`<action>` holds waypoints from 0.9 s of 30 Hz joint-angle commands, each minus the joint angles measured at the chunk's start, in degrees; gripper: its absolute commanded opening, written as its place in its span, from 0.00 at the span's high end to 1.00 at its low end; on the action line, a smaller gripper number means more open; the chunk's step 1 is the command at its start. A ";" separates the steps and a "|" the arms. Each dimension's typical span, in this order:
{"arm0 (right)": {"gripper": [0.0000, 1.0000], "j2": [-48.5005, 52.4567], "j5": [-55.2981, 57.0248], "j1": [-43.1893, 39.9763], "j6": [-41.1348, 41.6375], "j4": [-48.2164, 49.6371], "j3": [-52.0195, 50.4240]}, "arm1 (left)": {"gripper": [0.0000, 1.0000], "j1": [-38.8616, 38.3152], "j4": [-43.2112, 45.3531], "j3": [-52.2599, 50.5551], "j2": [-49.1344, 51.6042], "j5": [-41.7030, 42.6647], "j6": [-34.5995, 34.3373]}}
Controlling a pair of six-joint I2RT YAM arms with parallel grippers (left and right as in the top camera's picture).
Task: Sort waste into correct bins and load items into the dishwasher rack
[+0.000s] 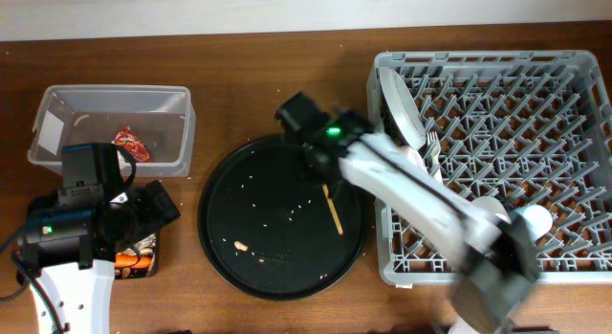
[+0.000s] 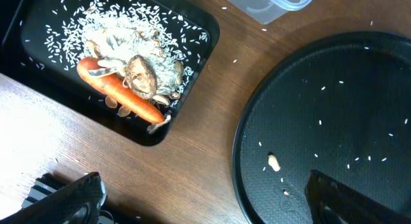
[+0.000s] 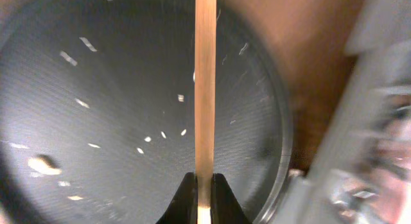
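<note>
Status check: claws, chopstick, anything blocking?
Right claw shut on chopstick over the round tray. Left claw open, empty, beside the carrot tray. Nothing seen between chopstick and rack.

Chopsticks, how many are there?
1. The chopstick is pinched in the right claw, pointing across the round black tray. Another could be hidden in the rack.

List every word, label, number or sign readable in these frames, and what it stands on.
No text can be read in any view.
The white label on the clear tub: too small to read.
The red snack wrapper: print blurred, unreadable.
The wooden chopstick: no marking shows.
</note>
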 commanded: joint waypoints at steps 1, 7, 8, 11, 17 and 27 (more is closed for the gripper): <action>0.96 -15.19 6.51 -6.08 -2.73 -2.95 1.64 | 0.00 0.15 -0.04 0.07 -0.48 0.00 0.31; 0.95 -13.68 3.87 -33.73 -20.41 -7.52 -0.37 | 0.00 0.15 -0.04 0.04 -0.48 0.00 0.31; 0.96 -10.40 5.05 -34.62 -21.20 -7.13 -1.03 | 0.00 0.15 -0.04 0.04 -0.48 0.00 0.31; 0.95 1.11 7.54 -35.15 -22.23 -4.74 -1.42 | 0.00 0.15 -0.04 0.04 -0.48 0.02 0.31; 0.40 -11.54 -7.32 -33.81 -17.90 -16.28 9.79 | 0.00 0.15 -0.04 0.04 -0.48 0.00 0.31; 0.01 -61.59 -3.63 -19.85 -19.65 -23.76 9.18 | 0.00 0.15 -0.04 0.04 -0.48 0.00 0.31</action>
